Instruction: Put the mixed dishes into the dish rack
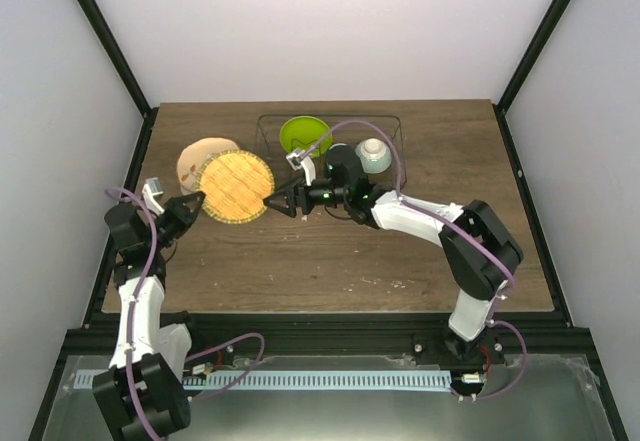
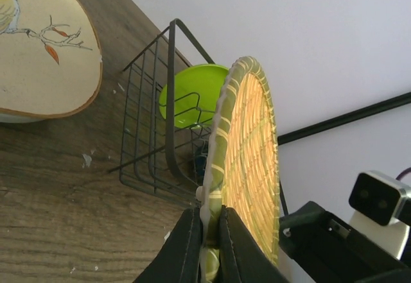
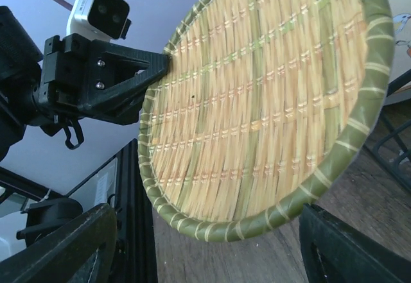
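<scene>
My left gripper (image 1: 192, 204) (image 2: 210, 248) is shut on the rim of the tan woven plate (image 1: 235, 186) (image 2: 247, 161) and holds it on edge above the table. The plate fills the right wrist view (image 3: 257, 97). My right gripper (image 1: 283, 202) (image 3: 205, 257) is open wide, and the plate's lower rim hangs between its fingers (image 3: 58, 248) without touching them. The dish rack (image 1: 265, 126) (image 2: 144, 129) is black wire here. It holds the lime-green plate (image 1: 304, 134) (image 2: 189, 94) and the pale mint bowl (image 1: 373, 153). The beige patterned plate (image 1: 195, 161) (image 2: 38, 45) lies flat on the table. The mug is not clearly seen.
The wooden table (image 1: 330, 261) has black frame posts at its back corners. The right arm (image 1: 430, 221) reaches across from the right, in front of the rack. White walls enclose the cell.
</scene>
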You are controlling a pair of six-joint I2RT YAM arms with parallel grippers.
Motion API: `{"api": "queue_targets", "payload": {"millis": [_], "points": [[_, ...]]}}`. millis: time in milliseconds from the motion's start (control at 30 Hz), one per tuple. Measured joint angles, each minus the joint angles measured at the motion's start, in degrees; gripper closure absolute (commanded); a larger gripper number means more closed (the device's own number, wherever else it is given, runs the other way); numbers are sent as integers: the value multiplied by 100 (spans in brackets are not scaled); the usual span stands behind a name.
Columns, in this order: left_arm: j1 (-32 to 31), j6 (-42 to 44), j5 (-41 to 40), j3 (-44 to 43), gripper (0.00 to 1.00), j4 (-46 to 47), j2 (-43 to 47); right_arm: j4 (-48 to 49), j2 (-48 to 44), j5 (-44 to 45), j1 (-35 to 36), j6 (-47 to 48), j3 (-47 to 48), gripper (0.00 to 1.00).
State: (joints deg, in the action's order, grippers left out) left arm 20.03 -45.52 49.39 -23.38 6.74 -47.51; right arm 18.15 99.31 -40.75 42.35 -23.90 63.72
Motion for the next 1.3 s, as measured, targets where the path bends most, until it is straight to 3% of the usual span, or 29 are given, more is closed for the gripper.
{"api": "queue_targets", "payload": {"millis": [367,967,1133,1300], "points": [[11,181,-258,72,100,-393,400,33,957,-236,-26,-278,686,25],[-48,249,0,79,100,-597,352,-409,957,247,-52,155,772,24],[-48,223,105,107,100,-533,352,-328,960,160,-66,131,772,31],[-48,105,219,321,100,-295,350,-61,1069,-127,-63,-61,885,47]]}}
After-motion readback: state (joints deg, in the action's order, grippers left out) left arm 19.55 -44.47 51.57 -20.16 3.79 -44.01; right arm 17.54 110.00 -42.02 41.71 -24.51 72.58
